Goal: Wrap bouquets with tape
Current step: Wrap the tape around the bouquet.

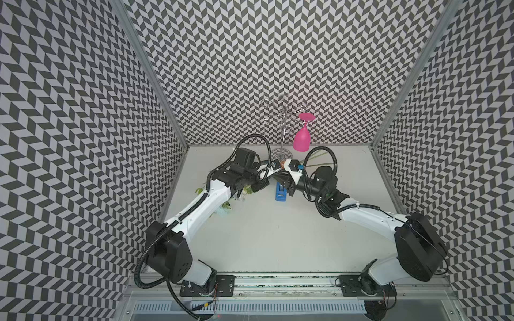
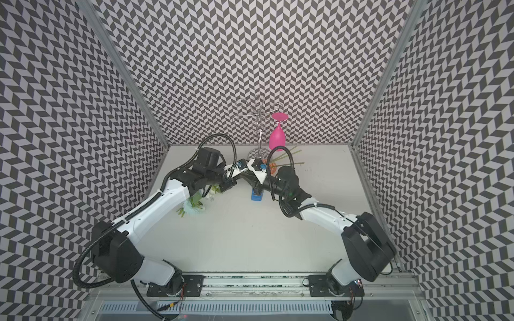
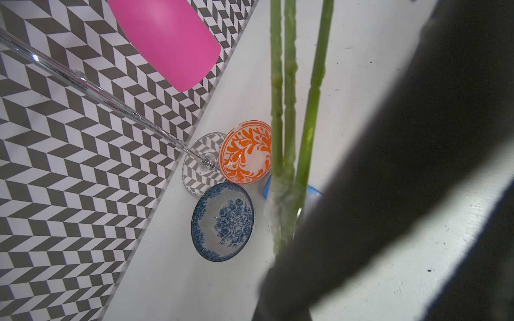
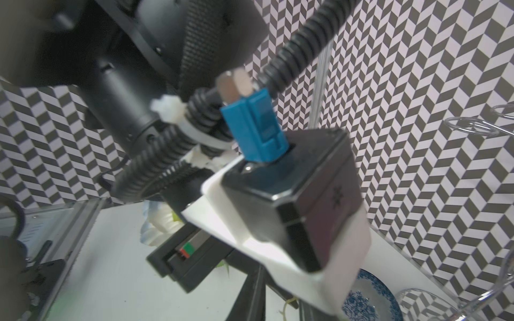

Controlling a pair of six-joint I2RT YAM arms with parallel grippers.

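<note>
The bouquet (image 2: 192,207) has its blooms left of the tape dispenser (image 2: 256,196), with its stems (image 3: 289,111) running past it, presumably to bring the binding spot to the tape. Beside the dispenser, the left end effector (image 2: 229,184) is clamped on the stems. The right end effector (image 2: 250,180) above it is partly parted. Farther back hangs a pink glass (image 2: 276,137).

you see a pink glass (image 1: 301,140) above centre in a top view, orange-swirl bowl (image 3: 244,152), blue-floral bowl (image 3: 222,222), green-stemmed bouquets (image 3: 289,83), blue tape (image 1: 280,196), grey-white chevron wall (image 3: 69,166).
</note>
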